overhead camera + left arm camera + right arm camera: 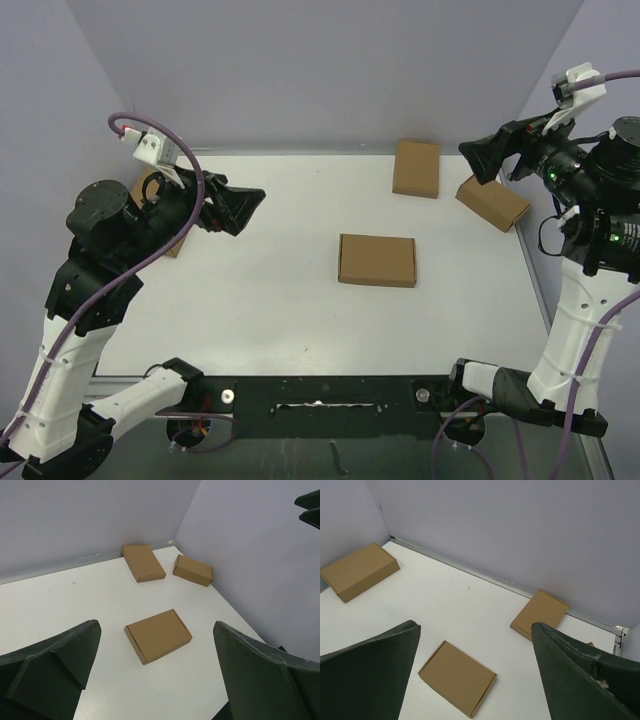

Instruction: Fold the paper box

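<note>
The paper box [377, 260] lies shut and flat in the middle of the white table [280, 300], with bare surface on all sides. A far box [416, 168] sits at the back edge, and an angled box [492, 202] lies near the right wall. A fourth box [150, 190] is half hidden behind the left gripper [248, 212]. All are closed, contents unseen. The left gripper and the right gripper [472, 163] hang spread wide, gripping nothing.

I see the paper box [377, 260] as smooth, matt brown cardboard. The table [270, 300] is matt white. The left gripper [156, 625] looks like dull dark plastic.
</note>
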Tool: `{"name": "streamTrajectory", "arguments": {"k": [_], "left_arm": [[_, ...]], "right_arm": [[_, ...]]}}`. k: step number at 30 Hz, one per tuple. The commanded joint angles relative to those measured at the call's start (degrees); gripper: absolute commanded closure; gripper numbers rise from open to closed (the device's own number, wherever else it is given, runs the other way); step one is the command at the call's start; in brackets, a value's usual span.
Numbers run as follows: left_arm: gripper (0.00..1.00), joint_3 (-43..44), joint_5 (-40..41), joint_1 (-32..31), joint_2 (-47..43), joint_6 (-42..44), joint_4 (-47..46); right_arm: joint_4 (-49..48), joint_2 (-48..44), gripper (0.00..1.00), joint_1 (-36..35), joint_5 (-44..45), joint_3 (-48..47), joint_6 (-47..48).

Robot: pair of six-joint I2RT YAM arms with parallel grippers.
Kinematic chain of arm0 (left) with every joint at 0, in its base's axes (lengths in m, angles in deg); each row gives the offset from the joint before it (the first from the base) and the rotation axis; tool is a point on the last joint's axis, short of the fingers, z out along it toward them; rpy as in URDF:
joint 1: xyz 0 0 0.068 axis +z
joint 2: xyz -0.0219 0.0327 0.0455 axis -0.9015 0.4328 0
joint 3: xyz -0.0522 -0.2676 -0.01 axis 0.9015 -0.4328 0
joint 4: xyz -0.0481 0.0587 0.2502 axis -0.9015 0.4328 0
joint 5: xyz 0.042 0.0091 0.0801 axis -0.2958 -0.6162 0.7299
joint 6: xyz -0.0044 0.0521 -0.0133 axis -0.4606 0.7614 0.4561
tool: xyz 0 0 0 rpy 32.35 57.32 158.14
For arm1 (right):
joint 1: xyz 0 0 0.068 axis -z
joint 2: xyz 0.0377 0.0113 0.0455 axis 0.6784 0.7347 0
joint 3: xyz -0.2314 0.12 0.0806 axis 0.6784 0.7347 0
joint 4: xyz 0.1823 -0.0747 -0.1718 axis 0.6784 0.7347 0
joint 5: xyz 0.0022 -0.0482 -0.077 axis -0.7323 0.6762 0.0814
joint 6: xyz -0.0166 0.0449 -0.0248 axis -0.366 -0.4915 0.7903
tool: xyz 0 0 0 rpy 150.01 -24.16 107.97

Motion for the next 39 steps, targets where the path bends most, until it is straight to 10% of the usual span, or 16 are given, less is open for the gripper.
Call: {"name": "streamTrajectory", "arguments": {"k": [1, 39], "left_arm": [[0.02, -0.17, -0.52, 0.23, -0.99, -0.23, -0.77], [0.02, -3.69, -3.21, 0.32, -0.15, -1.24, -2.86]], "right_arm": [[-1.63, -1.50, 0.02, 0.40, 1.01, 0.43, -1.33], [-1.50, -3.22, 0.02, 0.37, 2.96, 3.76, 0.11]]}}
